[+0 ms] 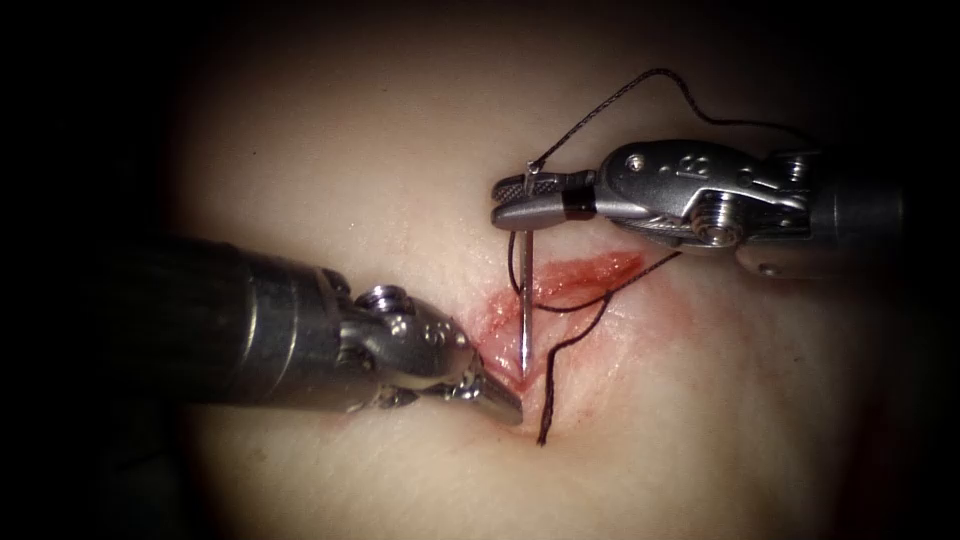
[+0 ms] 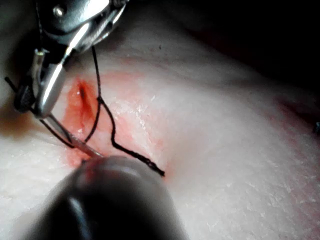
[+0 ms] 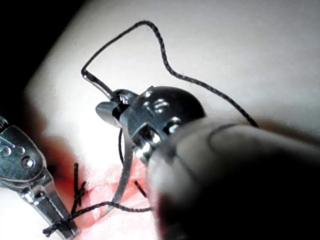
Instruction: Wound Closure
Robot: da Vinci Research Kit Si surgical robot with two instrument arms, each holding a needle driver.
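Observation:
My right tool [image 1: 508,203] comes in from the right, its jaws shut on the curved needle [image 1: 523,300] close to its thread end. The needle hangs down from the jaws, and its tip meets the tissue [image 1: 700,420] at the near end of the red cut [image 1: 575,278]. How deep it sits I cannot tell. My left tool [image 1: 505,405] lies on the cut's left side with its jaws shut and empty, their tip touching the tissue beside the needle tip. Dark thread [image 1: 650,72] loops up from the needle's tail. The right wrist view shows the needle [image 3: 125,170] under the right tool's jaws [image 3: 106,107].
A second strand of thread [image 1: 580,305] crosses the cut, and its free end [image 1: 541,438] lies on the tissue below it. Red fluid stains the cut's edges. The left tool's shaft [image 2: 110,200] hides the needle tip in the left wrist view.

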